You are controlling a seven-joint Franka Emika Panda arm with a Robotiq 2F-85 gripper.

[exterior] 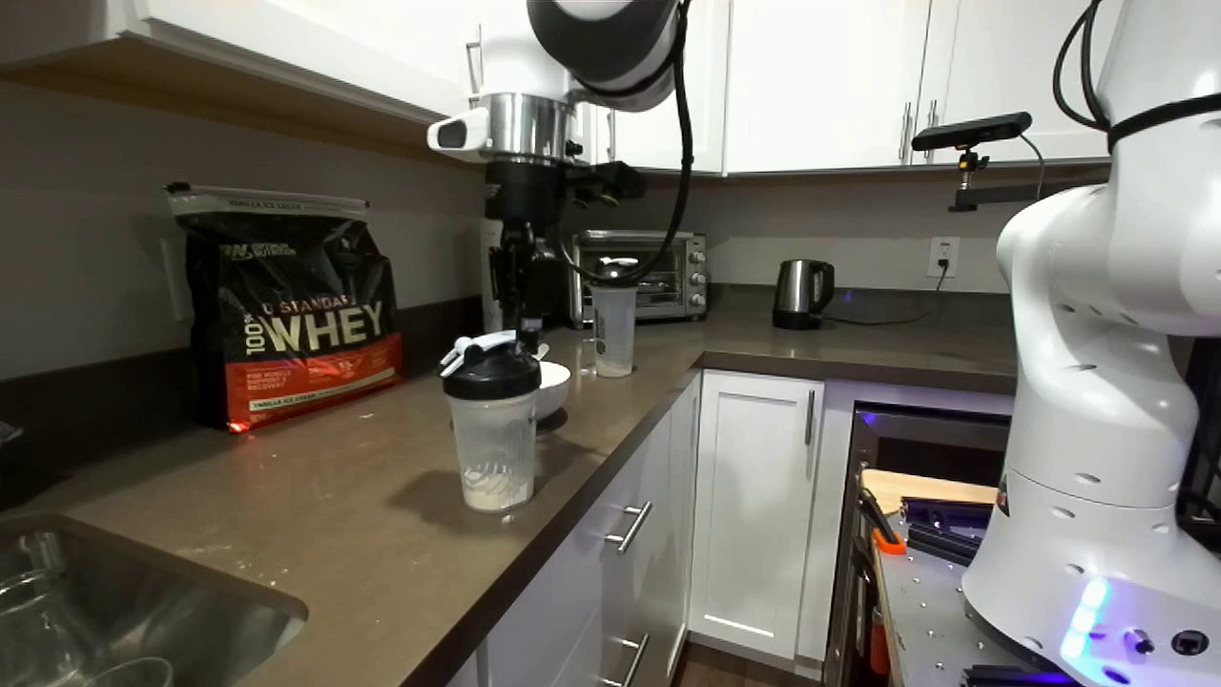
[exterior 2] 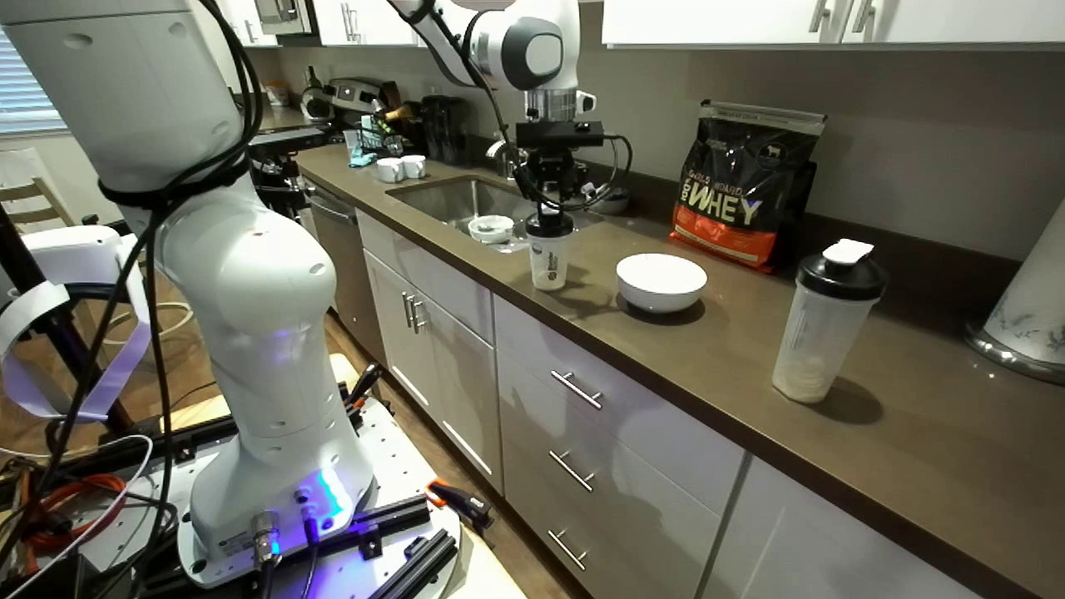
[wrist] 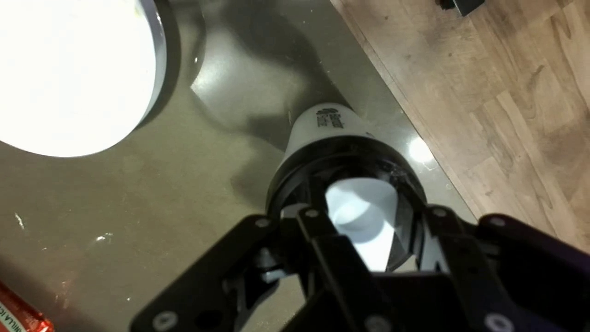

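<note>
A: What does the wrist view cut off?
B: The white bowl (wrist: 69,76), and the whey bag (wrist: 23,305) to 1 corner.
A: And hidden there?
B: Part of the shaker's lid (wrist: 345,154), behind the gripper's fingers (wrist: 315,227).

In an exterior view, the near shaker (exterior: 494,429) stands on the counter (exterior: 324,515), the gripper (exterior: 527,339) at its lid (exterior: 491,375); the bowl (exterior: 554,390) sits just behind; the far shaker (exterior: 615,329) stands beyond, before the oven (exterior: 672,291); the kettle (exterior: 797,291) is right of that; the bag (exterior: 296,315) stands left of the shakers; the sink (exterior: 210,611) lies front left.
</note>
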